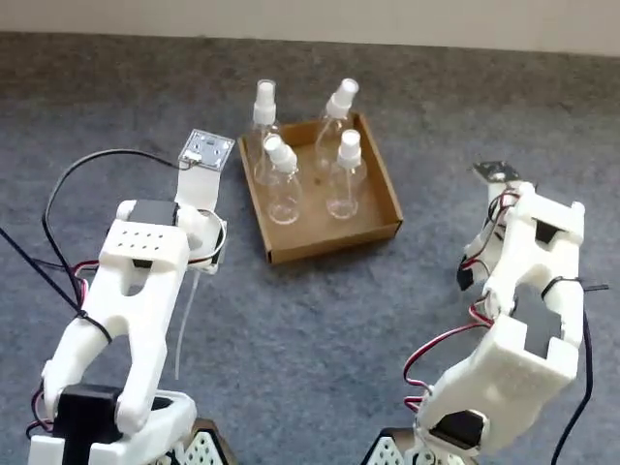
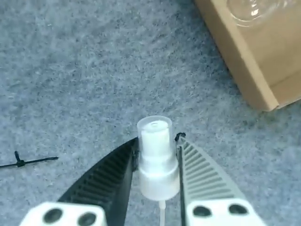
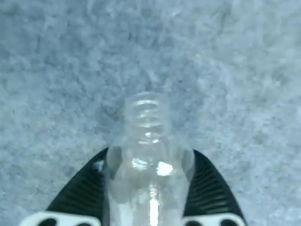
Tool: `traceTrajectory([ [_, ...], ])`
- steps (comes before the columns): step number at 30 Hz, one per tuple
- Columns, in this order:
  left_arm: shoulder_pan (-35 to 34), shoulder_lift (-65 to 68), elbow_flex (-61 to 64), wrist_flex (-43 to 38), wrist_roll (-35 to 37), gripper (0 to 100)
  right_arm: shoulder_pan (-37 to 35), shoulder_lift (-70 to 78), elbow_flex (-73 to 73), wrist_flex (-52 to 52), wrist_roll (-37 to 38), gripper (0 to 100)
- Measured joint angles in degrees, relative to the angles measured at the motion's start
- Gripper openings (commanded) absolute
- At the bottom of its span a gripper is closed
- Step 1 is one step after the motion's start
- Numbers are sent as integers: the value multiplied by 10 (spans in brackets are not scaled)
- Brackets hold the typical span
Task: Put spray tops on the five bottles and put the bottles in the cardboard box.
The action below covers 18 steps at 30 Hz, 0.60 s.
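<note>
My left gripper (image 2: 157, 143) is shut on a white spray top (image 2: 157, 165), held just above the grey carpet, with its thin dip tube (image 1: 184, 325) hanging down under the left arm (image 1: 145, 281). My right gripper (image 3: 149, 157) is shut on a clear bottle (image 3: 148, 141) whose threaded neck is bare. The right arm (image 1: 528, 291) stands at the right of the cardboard box (image 1: 383, 228). Several clear bottles with white spray tops (image 1: 344, 174) stand upright inside the box. The box corner (image 2: 256, 70) lies close ahead of the left gripper.
Grey carpet covers the whole work area. A black cable tie (image 2: 28, 161) lies on the carpet near the left gripper. A black cable (image 1: 68, 194) loops out from the left arm. Open carpet stretches between the two arms in front of the box.
</note>
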Motion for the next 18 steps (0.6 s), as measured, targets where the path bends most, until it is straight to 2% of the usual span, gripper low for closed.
traceTrajectory([
  [4,0,0,0,0,3,49,0,-53,-42,46,-46,5],
  [10,0,0,0,0,4,49,-40,-248,-61,112,-100,5],
  [14,0,-18,0,0,4,48,-91,-422,17,106,-139,5],
  [18,0,-89,0,2,4,49,-168,-587,140,52,-193,5],
])
